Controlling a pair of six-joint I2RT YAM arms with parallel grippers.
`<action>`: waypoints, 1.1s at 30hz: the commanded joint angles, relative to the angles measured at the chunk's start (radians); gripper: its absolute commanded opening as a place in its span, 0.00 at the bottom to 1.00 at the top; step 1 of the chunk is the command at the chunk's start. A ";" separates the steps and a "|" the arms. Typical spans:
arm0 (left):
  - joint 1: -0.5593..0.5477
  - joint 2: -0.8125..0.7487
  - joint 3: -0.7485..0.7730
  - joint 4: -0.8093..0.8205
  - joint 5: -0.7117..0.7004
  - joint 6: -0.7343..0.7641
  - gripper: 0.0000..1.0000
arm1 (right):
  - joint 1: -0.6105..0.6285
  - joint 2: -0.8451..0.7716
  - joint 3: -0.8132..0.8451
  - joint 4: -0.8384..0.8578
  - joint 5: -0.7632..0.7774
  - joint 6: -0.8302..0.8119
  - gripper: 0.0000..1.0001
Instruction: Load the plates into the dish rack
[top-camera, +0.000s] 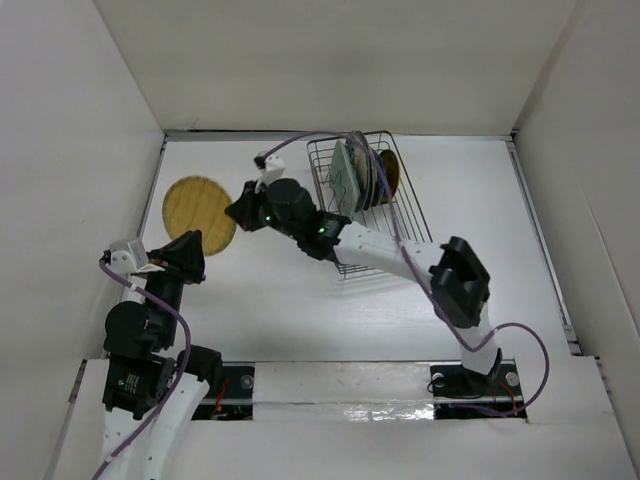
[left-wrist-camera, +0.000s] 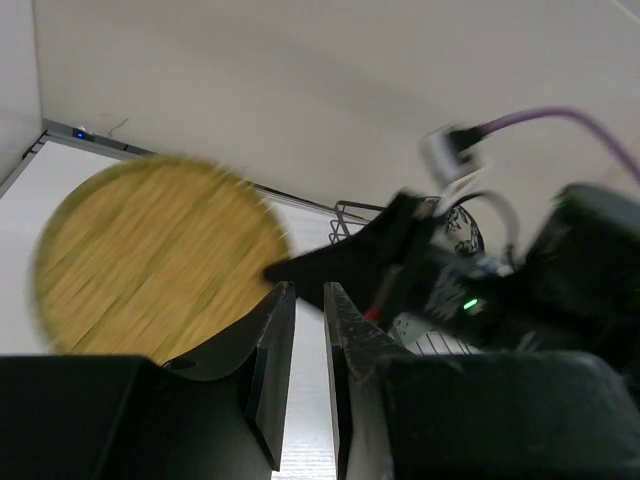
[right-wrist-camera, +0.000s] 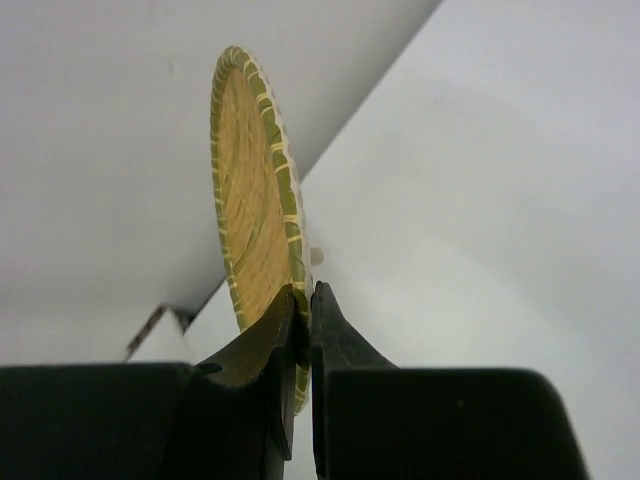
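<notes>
Pinching yellow plate (right-wrist-camera: 255, 215) rim, right end effector (right-wrist-camera: 303, 310), left end effector (left-wrist-camera: 308, 300) alongside

Yellow-gold plate (right-wrist-camera: 255, 190) with green and pale striped rim, mint-green plate (top-camera: 346, 177) in black wire dish rack (top-camera: 415, 215), white table (top-camera: 500, 220)

Overhead looks down; wrist views share yellow plate (left-wrist-camera: 155, 260).

Bright, even overhead light, white table (top-camera: 300, 300) and walls washed pale, glare streak on the glossy near edge, soft shadows under the arms, yellow plate (left-wrist-camera: 155, 255) motion-blurred in left wrist view, near black fingers (right-wrist-camera: 335, 345) soft-edged in right wrist view
</notes>
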 joint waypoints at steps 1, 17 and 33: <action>0.004 -0.014 -0.010 0.054 -0.002 0.000 0.16 | -0.073 -0.158 -0.065 0.018 0.319 -0.184 0.00; 0.004 0.032 -0.010 0.067 0.044 0.002 0.17 | -0.253 -0.218 -0.055 -0.046 0.862 -0.663 0.00; 0.004 0.055 -0.007 0.079 0.067 0.007 0.19 | -0.253 -0.086 -0.056 -0.037 0.949 -0.747 0.00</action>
